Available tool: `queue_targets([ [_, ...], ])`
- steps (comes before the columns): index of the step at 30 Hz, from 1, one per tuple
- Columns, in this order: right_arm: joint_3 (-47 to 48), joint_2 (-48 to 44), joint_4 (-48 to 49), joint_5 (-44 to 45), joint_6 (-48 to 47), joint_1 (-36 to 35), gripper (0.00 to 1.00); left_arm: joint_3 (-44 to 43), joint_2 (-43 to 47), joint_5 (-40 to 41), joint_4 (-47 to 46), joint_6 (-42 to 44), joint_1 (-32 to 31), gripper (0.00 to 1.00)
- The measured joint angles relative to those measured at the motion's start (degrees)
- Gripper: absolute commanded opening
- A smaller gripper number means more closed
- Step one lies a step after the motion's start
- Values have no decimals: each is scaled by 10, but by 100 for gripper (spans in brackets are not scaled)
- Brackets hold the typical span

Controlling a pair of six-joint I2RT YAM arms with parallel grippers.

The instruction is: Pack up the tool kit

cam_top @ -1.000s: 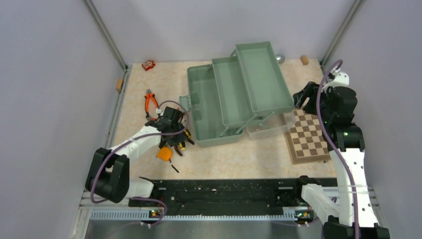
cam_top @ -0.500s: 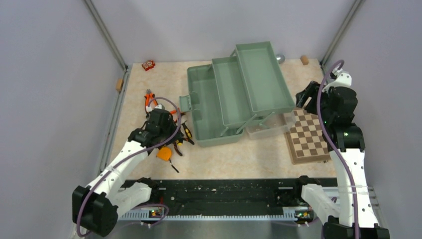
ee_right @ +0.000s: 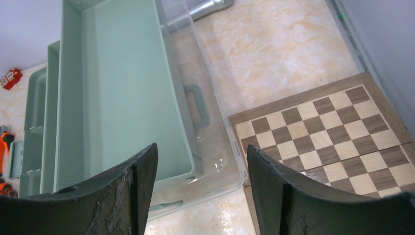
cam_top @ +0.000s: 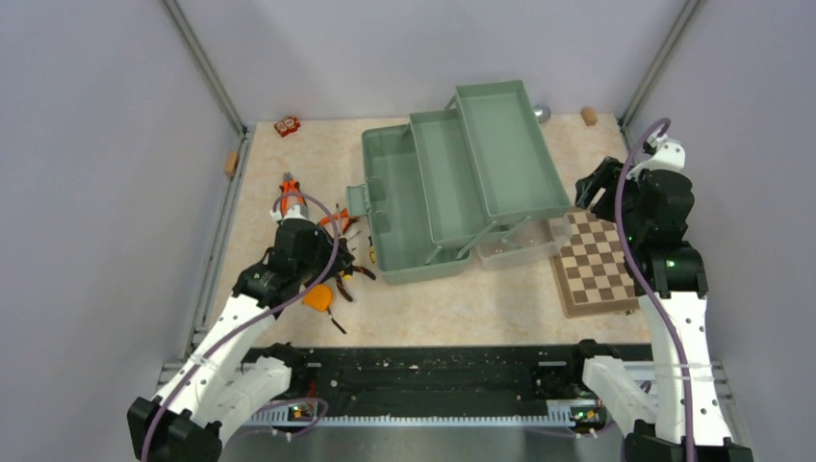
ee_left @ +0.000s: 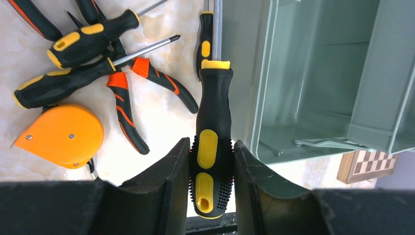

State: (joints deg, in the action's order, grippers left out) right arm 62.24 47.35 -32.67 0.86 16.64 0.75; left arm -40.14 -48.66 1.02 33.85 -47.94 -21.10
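The sage-green toolbox (cam_top: 452, 183) stands open mid-table, its trays fanned out and its translucent lid (cam_top: 524, 245) lying at its right. My left gripper (ee_left: 211, 147) is shut on the handle of a black-yellow screwdriver (ee_left: 213, 107), held just left of the toolbox wall (ee_left: 318, 73). Below it on the table lie three more screwdrivers (ee_left: 83, 41), orange-handled pliers (ee_left: 129, 107) and the orange tape measure (ee_left: 61, 134). My right gripper (ee_right: 201, 161) is open and holds nothing. It hovers by the toolbox's right side, over the lid (ee_right: 215, 147).
A brown-and-cream chessboard (cam_top: 599, 265) lies right of the lid, partly under it. A grey metal cylinder (ee_right: 198, 12) rests behind the toolbox. A small red object (cam_top: 287, 125), a cork (cam_top: 588, 116) and a wooden block (cam_top: 231, 162) sit by the walls. Another pair of orange pliers (cam_top: 289, 188) lies at the left.
My left arm has risen and turned its gripper, staying by the toolbox, still gripping the screwdriver. The right arm has shifted only slightly.
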Motion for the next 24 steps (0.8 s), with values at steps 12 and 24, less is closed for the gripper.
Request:
queue_targets([
  [12,1,0,1,-6,1,0,66,-8,75,37,-28,-5,0,0],
  [24,1,0,6,-71,31,0,65,-139,-83,-95,-202,-44,-32,0],
])
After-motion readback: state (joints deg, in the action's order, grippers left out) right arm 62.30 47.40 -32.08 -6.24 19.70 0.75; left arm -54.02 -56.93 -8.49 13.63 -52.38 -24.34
